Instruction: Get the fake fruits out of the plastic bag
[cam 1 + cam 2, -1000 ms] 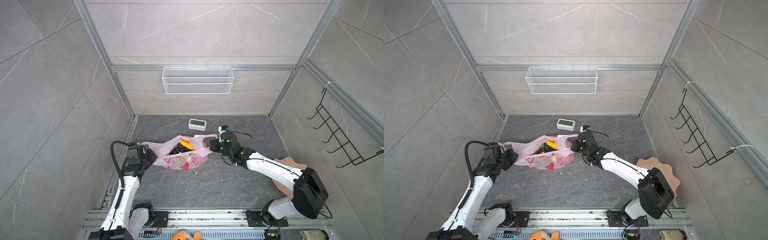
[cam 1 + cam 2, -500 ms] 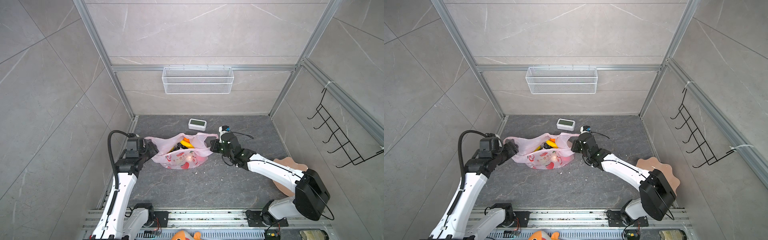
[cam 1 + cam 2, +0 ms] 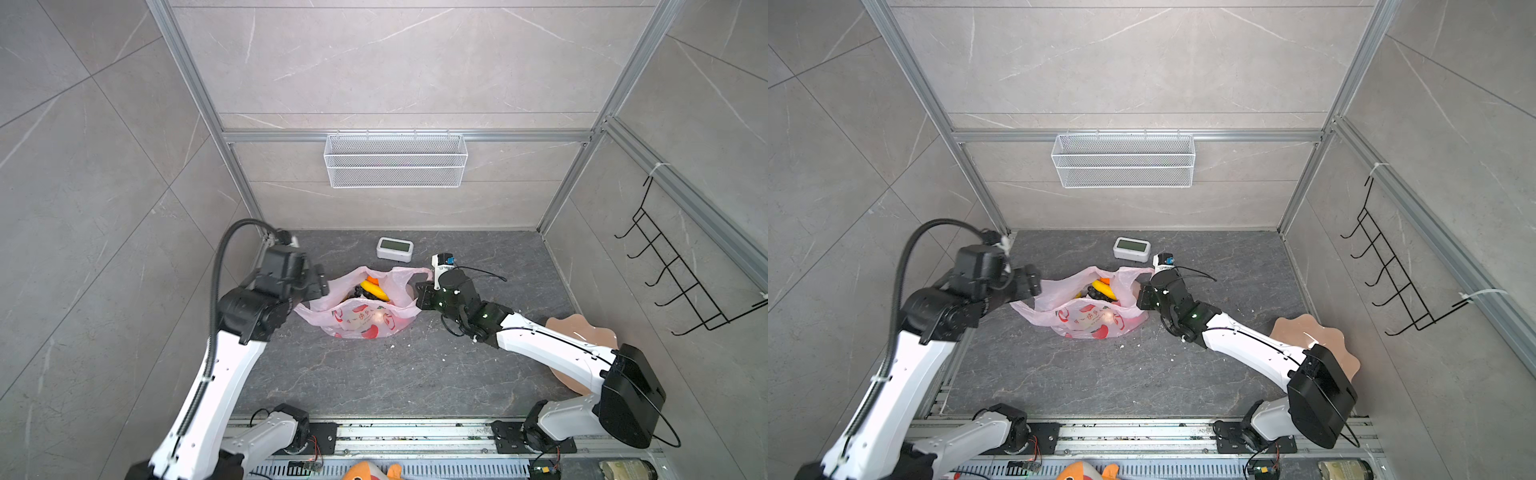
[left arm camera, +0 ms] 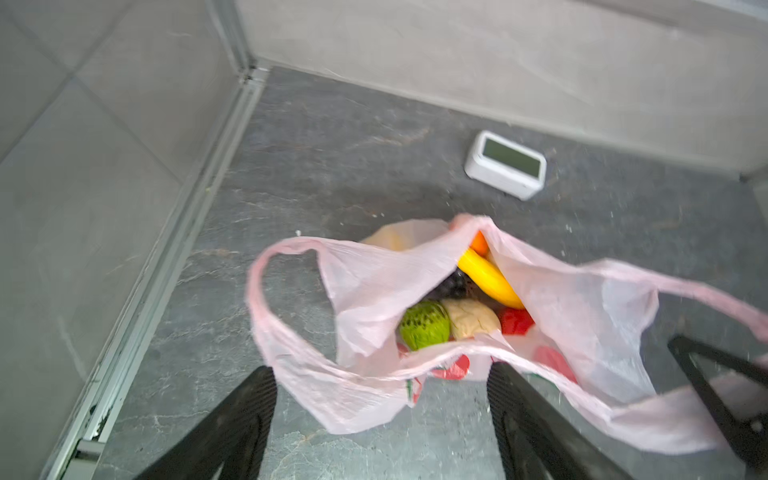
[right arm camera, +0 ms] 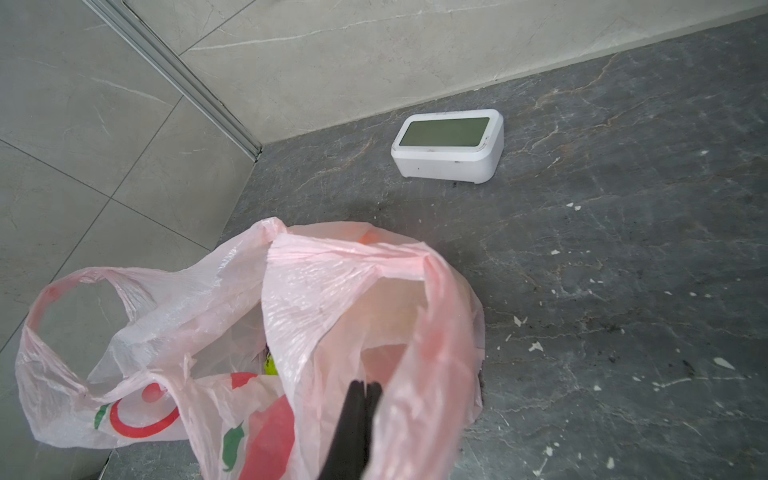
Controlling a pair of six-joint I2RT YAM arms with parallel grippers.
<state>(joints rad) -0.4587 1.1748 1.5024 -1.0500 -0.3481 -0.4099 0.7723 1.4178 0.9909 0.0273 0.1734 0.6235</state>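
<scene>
The plastic bag (image 3: 361, 322) lies open-mouthed on the dark stone-patterned table (image 3: 374, 374), a little toward 11 o'clock from the table's middle, with the fake fruits inside it. At the bag's 9 o'clock, the left end effector (image 4: 380, 372) hangs with its jaws spread wide; one pink handle loop lies slack beyond the fingertips (image 4: 232, 424), which clamp nothing. At the bag's 3 o'clock, the right end effector (image 5: 365, 386) is closed on the film of the other handle, which is pulled up toward it. Through the mouth, the left wrist view shows a yellow banana (image 4: 488, 278), an orange (image 4: 480, 243), dark grapes (image 4: 451, 284), a green bumpy fruit (image 4: 424, 326), a beige lump (image 4: 471, 318) and a red apple (image 4: 515, 322), packed close together. A small white clock (image 3: 395, 248) sits near the bag at its 12 o'clock. A peach scalloped bowl (image 3: 582, 336) lies well apart at 4 o'clock, partly under the right arm.
</scene>
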